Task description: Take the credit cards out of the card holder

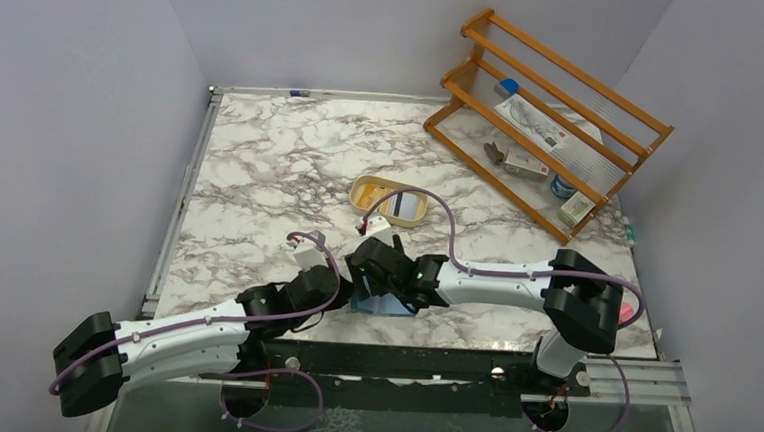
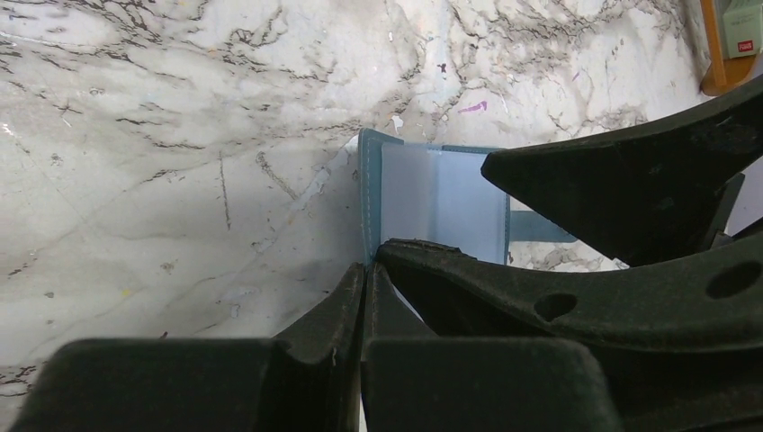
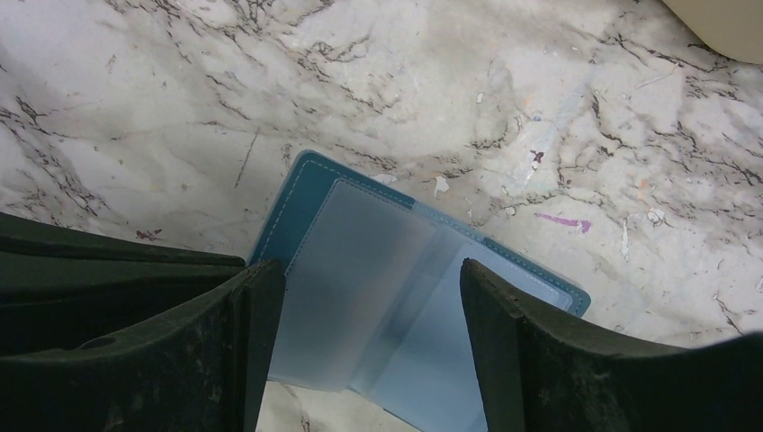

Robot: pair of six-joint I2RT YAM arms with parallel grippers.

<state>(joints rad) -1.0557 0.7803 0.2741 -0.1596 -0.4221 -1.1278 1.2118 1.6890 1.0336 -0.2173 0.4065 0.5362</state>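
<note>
Card holder [image 3: 360, 270] is seen lying open, teal cover down and pale inner pockets up, on the marble table [image 1: 261, 169] close to the middle of its near edge. It is straddled by the right gripper [image 3: 369, 333], whose fingers are spread wide, one to each side of the pockets, nothing being held. The left gripper [image 2: 364, 274] is closed tight, its tips set against the holder's edge; whether the cover is pinched cannot be told. A pale card [image 1: 407, 208] is seen in a tan oval dish [image 1: 365, 187] nearer the table's middle.
</note>
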